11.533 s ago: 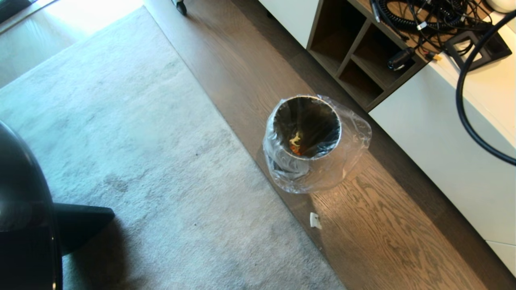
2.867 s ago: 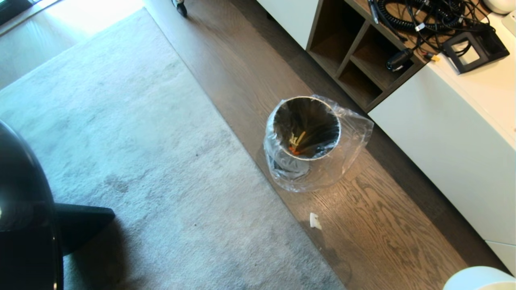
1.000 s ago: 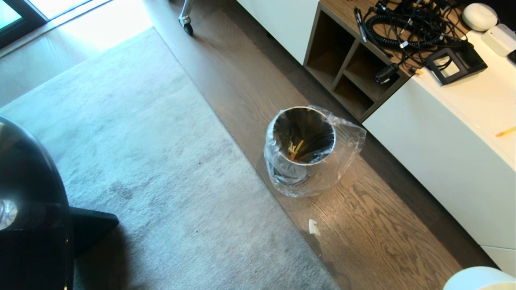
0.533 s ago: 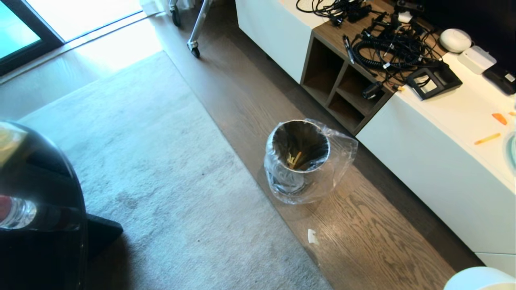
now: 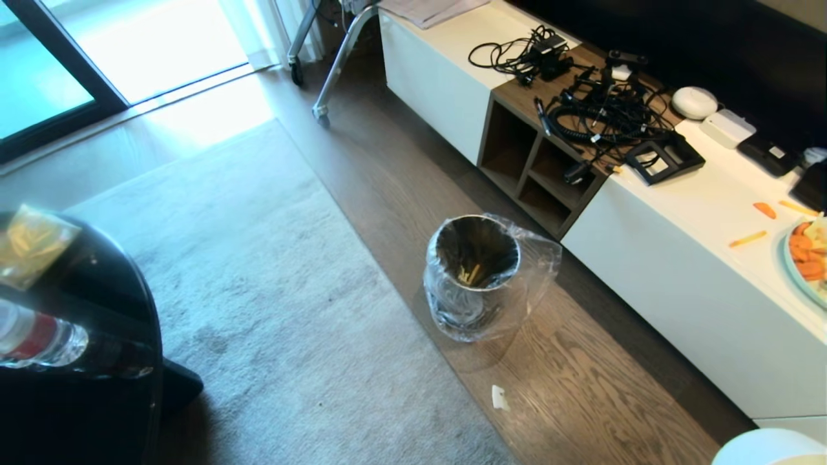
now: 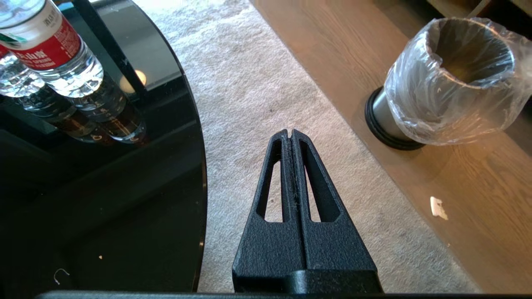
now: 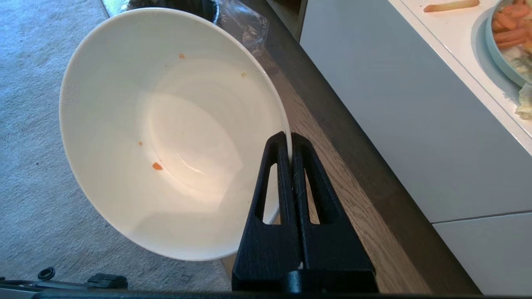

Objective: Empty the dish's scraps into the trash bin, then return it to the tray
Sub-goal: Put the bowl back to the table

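1. Dish (image 7: 166, 137) nearest: white deep bowl, smooth inside, nearly clean, only a few tiny orange and yellow specks stuck on the wall. In the right wrist view it fills the left and centre; in the head view just a white sliver at lower right corner (image 5: 769, 449). Tilted, pinched at the rim by the right end effector (image 7: 289, 141), jaws clamped on the thin wall. Looks like the edge grip is there so the bowl can be tipped and carried one-armed.
2. Left end effector (image 6: 290, 135) closed on nothing, centre of the left wrist view, hanging over the grey rug (image 5: 258, 310), idle. Black glossy worktop (image 6: 124, 199) beside it at left with a water bottle (image 6: 50, 54).
3. Small white bit (image 5: 498, 397) on the wood floor (image 5: 581, 387), lower centre of the head view, near the rug edge.
4. Trash bin (image 5: 475, 271) mid-frame on the floor, metallic rim, clear crinkly liner bagging out. Scraps (image 5: 468, 276), yellow strips, lie in the dark inside, so dumping reads as done.
5. White cabinet (image 5: 678, 297) right side; blue plate (image 5: 796, 271) with orange pieces at the right edge, loose orange sticks (image 5: 748, 239) beside it. Cables (image 5: 594, 110) upper centre-right.
6. Tray not in any view; returning the dish is what's left, judging by this.
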Available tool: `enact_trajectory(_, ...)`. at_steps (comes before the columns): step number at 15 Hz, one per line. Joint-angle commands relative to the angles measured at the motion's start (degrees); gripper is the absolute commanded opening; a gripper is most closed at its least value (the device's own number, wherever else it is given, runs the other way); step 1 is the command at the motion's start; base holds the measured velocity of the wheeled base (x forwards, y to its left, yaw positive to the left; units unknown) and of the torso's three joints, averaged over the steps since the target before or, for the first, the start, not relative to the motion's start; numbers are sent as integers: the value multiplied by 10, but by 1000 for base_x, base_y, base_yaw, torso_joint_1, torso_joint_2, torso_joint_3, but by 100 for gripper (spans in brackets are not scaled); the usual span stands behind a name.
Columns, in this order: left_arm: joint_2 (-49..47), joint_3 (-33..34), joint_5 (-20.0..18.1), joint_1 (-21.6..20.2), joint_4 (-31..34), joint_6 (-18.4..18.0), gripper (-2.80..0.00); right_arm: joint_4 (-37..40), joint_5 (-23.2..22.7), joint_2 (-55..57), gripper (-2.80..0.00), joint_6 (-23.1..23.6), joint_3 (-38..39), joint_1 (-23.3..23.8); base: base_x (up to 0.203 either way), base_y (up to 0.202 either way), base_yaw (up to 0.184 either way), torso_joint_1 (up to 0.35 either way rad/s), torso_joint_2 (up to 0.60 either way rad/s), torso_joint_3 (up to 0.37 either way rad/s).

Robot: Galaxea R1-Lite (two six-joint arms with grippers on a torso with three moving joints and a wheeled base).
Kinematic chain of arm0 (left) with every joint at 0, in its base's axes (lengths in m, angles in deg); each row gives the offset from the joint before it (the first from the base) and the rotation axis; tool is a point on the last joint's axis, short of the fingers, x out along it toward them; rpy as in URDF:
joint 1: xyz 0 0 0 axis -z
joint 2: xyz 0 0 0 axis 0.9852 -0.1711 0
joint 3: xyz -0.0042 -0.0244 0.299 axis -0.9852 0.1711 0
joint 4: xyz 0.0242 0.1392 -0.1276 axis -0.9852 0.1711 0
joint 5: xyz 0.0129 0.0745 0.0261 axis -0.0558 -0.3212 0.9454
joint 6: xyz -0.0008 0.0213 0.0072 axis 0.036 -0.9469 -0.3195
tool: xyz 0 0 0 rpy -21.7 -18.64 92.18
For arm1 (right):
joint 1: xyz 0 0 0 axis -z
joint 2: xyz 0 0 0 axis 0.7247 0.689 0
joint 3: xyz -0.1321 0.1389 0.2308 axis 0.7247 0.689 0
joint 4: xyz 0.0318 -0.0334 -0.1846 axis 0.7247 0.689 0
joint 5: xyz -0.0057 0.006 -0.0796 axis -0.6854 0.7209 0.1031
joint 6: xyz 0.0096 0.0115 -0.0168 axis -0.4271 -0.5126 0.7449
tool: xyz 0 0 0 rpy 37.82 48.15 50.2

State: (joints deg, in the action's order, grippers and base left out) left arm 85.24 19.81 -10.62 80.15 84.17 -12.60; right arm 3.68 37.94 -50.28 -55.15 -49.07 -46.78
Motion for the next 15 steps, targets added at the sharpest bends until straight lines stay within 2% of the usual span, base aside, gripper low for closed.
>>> enact_trajectory(1,0,0,0,0,0,1,-280,-1,0,1,-280,1,0,0,0,0,0,2,1,203)
enact_trajectory(15,0,0,0,0,0,1,-280,-1,0,1,-280,1,0,0,0,0,0,1,3,203)
